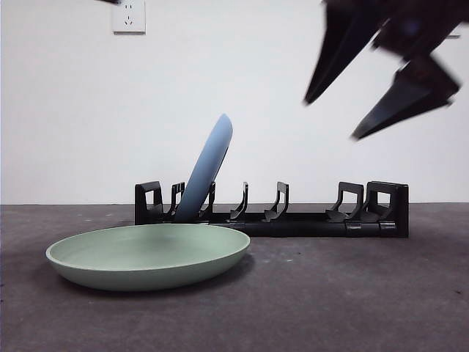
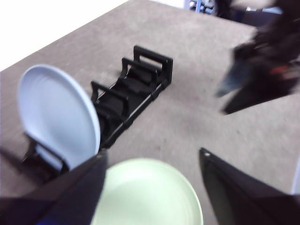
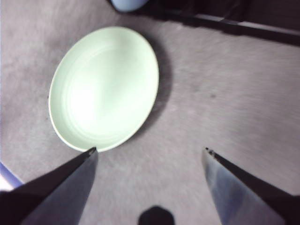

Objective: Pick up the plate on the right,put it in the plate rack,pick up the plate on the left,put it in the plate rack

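Below open right pincer: green plate, apart.

Light is even and soft, fairly bright against the white wall. The green plate casts a soft shadow on the table; in the right wrist view its centre glares pale. The right gripper is motion-blurred in the front and left wrist views. Both wrist views are soft, with the nearby jaws out of focus.

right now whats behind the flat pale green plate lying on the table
The long black plastic plate rack, with a light blue plate leaning in its dividers. The green plate hides the rack's low left front edge.
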`<state>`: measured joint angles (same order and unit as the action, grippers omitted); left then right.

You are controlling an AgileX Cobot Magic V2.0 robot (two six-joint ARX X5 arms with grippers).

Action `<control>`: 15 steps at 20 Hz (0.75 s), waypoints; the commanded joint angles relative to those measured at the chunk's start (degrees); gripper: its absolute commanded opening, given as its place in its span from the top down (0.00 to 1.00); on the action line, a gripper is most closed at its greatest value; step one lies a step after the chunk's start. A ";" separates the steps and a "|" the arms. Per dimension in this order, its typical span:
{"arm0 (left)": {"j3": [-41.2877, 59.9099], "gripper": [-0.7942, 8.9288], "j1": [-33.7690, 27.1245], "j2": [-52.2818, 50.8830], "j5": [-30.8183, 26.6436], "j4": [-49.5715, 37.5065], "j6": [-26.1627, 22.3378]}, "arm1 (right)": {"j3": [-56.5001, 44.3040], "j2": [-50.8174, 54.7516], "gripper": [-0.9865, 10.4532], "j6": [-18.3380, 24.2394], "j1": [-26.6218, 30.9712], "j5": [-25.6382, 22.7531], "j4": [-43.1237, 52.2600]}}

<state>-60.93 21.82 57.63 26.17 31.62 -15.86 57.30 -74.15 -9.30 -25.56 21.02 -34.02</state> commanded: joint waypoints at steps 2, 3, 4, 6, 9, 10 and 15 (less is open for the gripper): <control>0.07 0.55 -0.13 -6.34 -0.74 5.84 -1.60 | -0.46 -7.82 0.58 -2.19 -2.47 0.02 5.88; 0.07 0.55 -0.13 -7.87 -0.74 7.63 -2.08 | -0.46 -10.19 0.58 -3.06 -3.06 0.13 7.78; 0.07 0.55 -0.13 -9.31 -0.79 9.49 -3.08 | -0.46 -12.44 0.58 -3.87 -3.54 0.46 9.73; 0.07 0.55 -0.13 -11.43 -0.85 12.70 -4.20 | -0.37 -16.46 0.58 -4.79 -4.13 1.38 13.07; 0.07 0.55 -0.13 -12.94 -0.87 16.09 -4.22 | -0.31 -21.07 0.58 -7.32 -4.79 1.97 17.77; 0.07 0.55 -0.13 -13.07 -0.85 16.83 -4.39 | -0.31 -22.25 0.58 -7.74 -4.87 2.03 19.12; 0.07 0.55 -0.13 -12.98 -0.83 17.46 -4.42 | -0.11 -25.46 0.59 -9.42 -5.62 2.16 22.10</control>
<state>-60.93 21.80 44.77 25.36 49.28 -19.53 57.30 -98.74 -17.65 -30.83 22.94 -12.51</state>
